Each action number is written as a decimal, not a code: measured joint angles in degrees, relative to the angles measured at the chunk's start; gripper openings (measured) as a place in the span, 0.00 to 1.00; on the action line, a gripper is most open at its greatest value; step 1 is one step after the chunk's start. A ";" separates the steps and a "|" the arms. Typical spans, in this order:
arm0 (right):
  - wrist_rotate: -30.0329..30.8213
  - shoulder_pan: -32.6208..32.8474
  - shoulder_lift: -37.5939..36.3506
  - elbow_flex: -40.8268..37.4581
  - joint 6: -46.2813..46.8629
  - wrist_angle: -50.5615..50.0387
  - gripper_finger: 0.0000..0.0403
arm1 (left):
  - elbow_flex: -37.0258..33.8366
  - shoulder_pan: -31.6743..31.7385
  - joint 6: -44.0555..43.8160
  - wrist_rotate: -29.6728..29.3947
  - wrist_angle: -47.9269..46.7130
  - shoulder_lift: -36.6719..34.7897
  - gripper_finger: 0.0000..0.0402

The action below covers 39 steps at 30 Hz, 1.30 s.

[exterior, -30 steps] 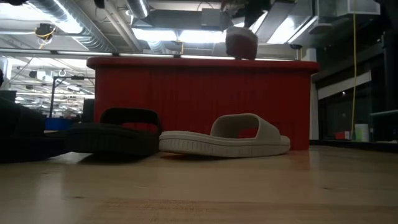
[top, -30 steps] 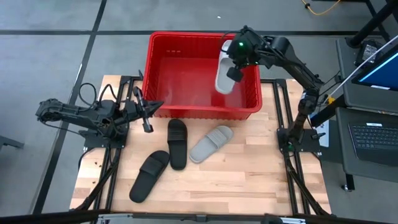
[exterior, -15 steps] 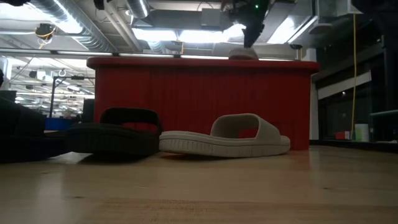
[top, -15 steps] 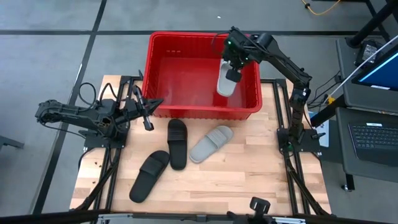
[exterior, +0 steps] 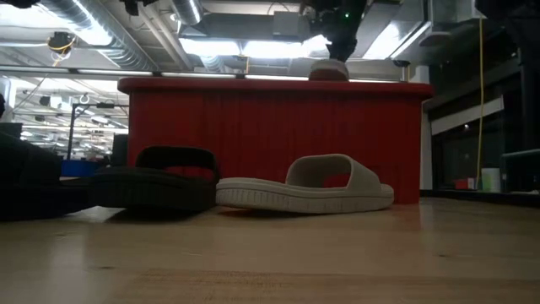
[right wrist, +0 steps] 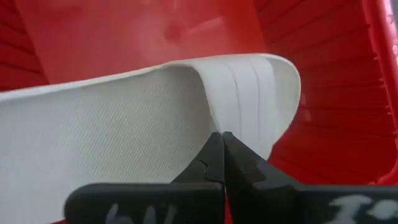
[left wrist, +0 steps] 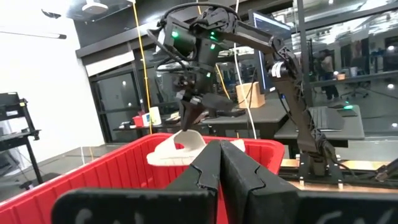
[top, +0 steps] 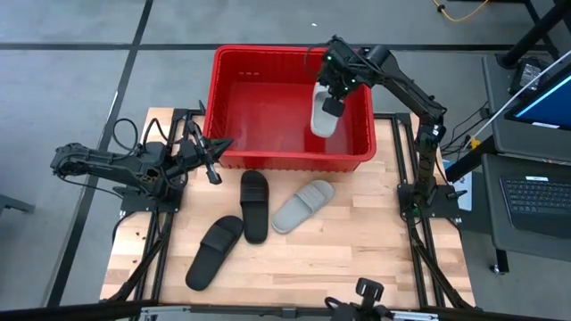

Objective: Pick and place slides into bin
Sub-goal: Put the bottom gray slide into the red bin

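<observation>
Red ribbed plastic forms the large rectangular bin (top: pixel 268 107), which sits at the upper centre of the overhead frame, at the far edge of the pale wooden slatted table (top: pixel 357 250). Over the bin's right half the right gripper (top: pixel 333 92) is clamped on the strap of a light grey open-toe slide (top: pixel 323 118), which hangs inside the bin walls, heel just above the rim in the low frame. On the table below the bin, centre frame, lie a second light grey slide (top: pixel 303 206) and, just left of it, a matte black slide (top: pixel 254 205); another matte black slide (top: pixel 214 251) lies toward the lower left. The left gripper (top: pixel 211 157), fingers pressed together and empty, waits at mid-left beside the bin's near left corner.
</observation>
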 joint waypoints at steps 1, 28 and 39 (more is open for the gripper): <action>-0.11 -0.04 -0.17 -1.02 0.00 0.58 0.00 | 0.00 -0.01 0.00 -0.01 0.00 -0.01 0.01; -0.51 -1.14 -18.15 -41.87 -5.81 26.61 0.00 | 0.02 -0.02 -0.17 -3.37 0.30 0.01 0.01; -0.03 -1.48 -18.47 -53.34 -8.96 36.69 0.00 | 0.02 0.00 -0.17 -3.39 3.30 -0.01 0.01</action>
